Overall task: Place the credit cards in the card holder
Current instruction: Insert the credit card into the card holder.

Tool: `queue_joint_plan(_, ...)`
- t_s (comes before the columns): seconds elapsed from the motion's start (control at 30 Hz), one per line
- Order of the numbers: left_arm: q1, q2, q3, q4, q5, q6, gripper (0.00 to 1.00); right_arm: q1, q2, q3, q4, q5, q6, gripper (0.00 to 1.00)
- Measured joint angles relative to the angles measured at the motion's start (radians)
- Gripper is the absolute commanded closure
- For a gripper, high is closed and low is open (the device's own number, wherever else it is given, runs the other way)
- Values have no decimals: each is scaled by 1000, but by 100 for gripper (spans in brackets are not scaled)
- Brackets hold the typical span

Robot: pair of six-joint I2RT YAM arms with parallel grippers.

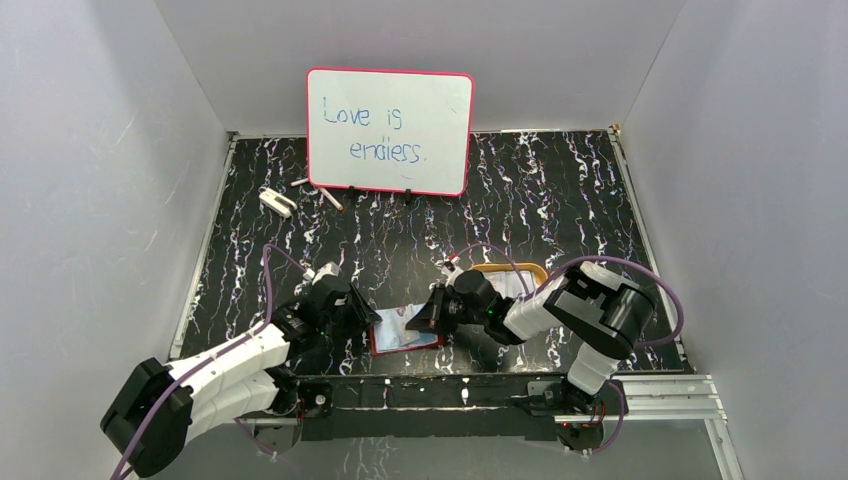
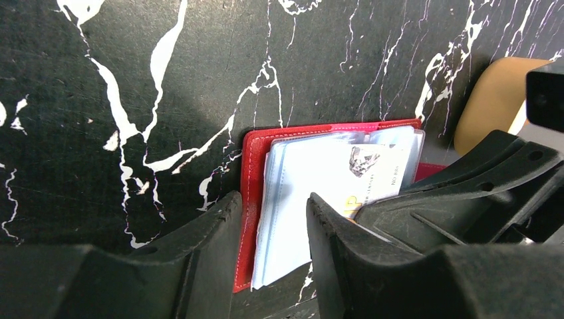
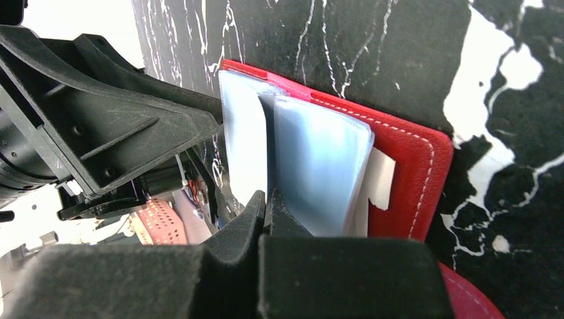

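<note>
The black, white-veined marble-pattern worktop [image 1: 560,200] is noted first. The dark-red leather-like bifold card holder [image 3: 412,173] is laid open and flat at near centre, between both arms. The jaws of the left gripper [image 2: 273,203] are held apart, astride the holder's left edge. The jaws of the right gripper [image 3: 266,199] are pressed together, judged pinched on the right end of a pale whitish-blue plastic credit card [image 2: 346,169]. Its long axis is judged left-right, aimed leftward into the sleeves, so the right arm is favoured.

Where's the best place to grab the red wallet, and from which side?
Probably grip the red wallet by its bare stitched left edge, coming from the left. It lies open and flat, and the clear sleeves piled on it look floppy, so that border seems firmest.
</note>
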Motion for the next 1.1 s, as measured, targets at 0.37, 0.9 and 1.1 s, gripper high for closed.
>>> queue_joint_plan(0.37,1,-10,-15,19,0,-20,63,33,27,-22,76,48,56,100)
queue_joint_plan(0.9,1,-16,-25,31,1,-27,63,53,15,-4,23,66,21,63)
queue_joint_plan(1.1,1,-18,-26,32,3,-30,63,60,-65,39,-152,87,-32,51)
